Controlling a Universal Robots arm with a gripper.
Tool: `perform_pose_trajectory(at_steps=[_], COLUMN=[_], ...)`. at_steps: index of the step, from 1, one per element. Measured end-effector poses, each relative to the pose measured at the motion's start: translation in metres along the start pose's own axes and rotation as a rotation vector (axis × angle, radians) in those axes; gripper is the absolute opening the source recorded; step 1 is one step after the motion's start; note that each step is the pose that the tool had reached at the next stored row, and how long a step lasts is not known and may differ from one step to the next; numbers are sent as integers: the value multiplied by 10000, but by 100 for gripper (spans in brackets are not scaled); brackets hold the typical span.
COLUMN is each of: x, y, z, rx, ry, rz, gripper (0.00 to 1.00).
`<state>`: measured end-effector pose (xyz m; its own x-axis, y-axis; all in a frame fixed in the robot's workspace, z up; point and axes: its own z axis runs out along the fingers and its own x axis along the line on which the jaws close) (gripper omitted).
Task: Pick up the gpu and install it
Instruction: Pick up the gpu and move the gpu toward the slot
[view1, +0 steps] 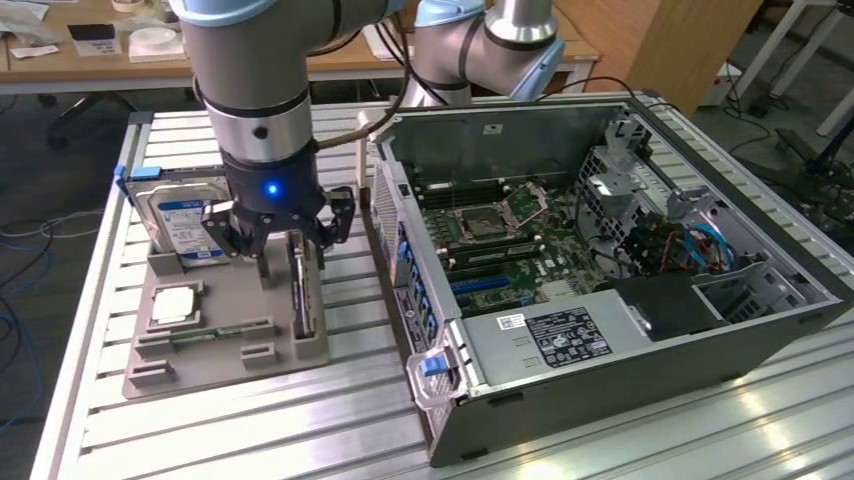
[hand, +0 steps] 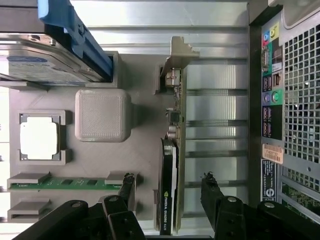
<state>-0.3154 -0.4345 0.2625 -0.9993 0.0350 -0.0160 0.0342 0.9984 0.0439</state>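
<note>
Gpu (hand: 168, 155), likely a stiff, light, fragile card, is standing edge-on in the grey holder (view1: 227, 300) at nine o'clock from the computer case (view1: 667, 370) in the exterior view, wide-open empty gripper (hand: 167, 179) straddling it, flat faces offering the likeliest grip.

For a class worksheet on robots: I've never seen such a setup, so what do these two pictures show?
A robot arm ends in a gripper. One picture is taken from off the arm, the other from a camera on its wrist, looking down. On the metal table a grey tray holds a hard drive, a processor chip, a memory stick and a graphics card standing on edge. Beside it lies an open computer case. The gripper is open, one finger either side of the card, holding nothing.
</note>
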Motion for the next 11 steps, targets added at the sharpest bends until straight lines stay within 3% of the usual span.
perform_pose_trajectory(at_steps=[11], x=[0], y=[8], z=[200], rx=[0], ry=[-3], rz=[38], gripper=[65])
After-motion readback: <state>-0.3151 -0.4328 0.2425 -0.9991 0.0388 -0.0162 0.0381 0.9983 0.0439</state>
